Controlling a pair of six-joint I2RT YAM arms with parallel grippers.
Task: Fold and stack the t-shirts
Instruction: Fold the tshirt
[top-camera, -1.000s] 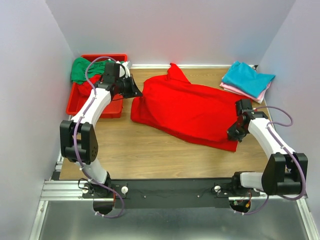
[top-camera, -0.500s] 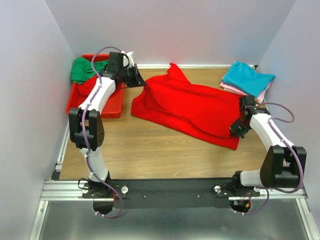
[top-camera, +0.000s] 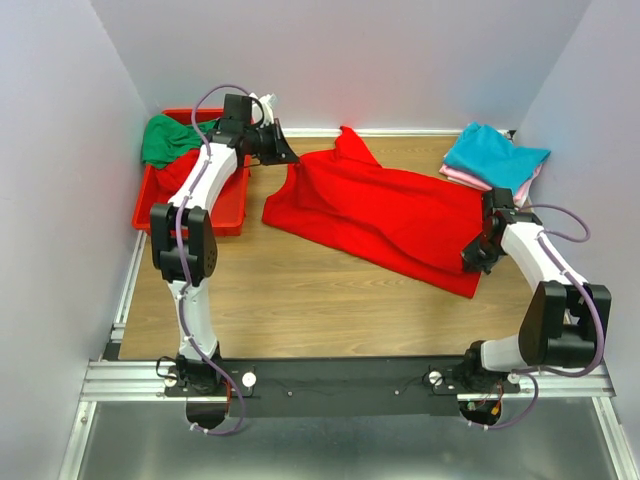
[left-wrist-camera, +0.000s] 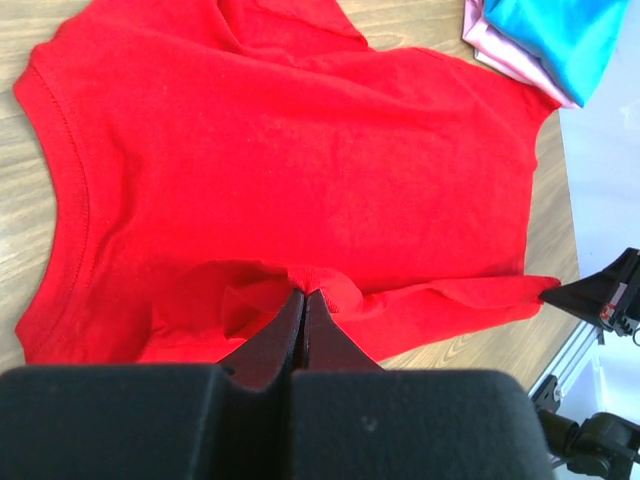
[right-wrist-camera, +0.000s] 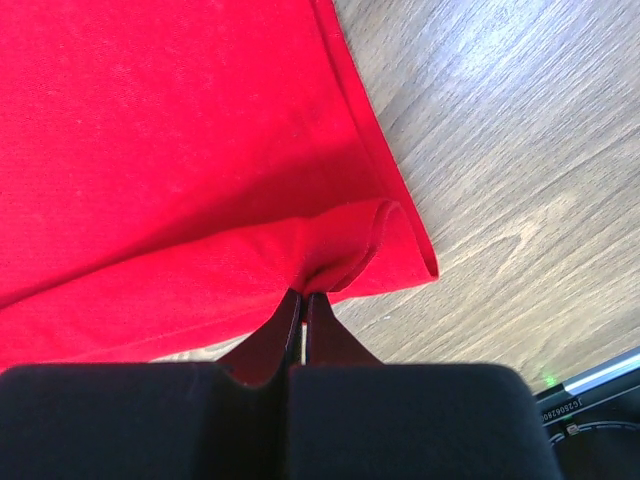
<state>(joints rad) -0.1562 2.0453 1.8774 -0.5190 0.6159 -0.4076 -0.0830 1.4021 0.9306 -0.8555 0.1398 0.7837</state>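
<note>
Looking down from the top camera, I count five t-shirts: one red t-shirt (top-camera: 380, 215) spread across the table (top-camera: 300, 290), one green and one red t-shirt (top-camera: 165, 140) in the single red bin (top-camera: 190, 222), and one teal t-shirt (top-camera: 497, 155) stacked on one pink t-shirt (top-camera: 478, 183) far right. The near table is bare wood. In the left wrist view, the left gripper (left-wrist-camera: 305, 295) is clenched on a red fold. In the right wrist view, the right gripper (right-wrist-camera: 303, 297) pinches the hem corner, with open wood beside it.

My wooden table (top-camera: 300, 300) carries a red shirt (top-camera: 390, 215) spread rumpled across its middle. Left of the red shirt, a bin (top-camera: 225, 207) sits at the table's edge. Right of the red shirt, toward the far corner, a pink shirt (top-camera: 462, 178) lies folded under a teal shirt (top-camera: 495, 155).
</note>
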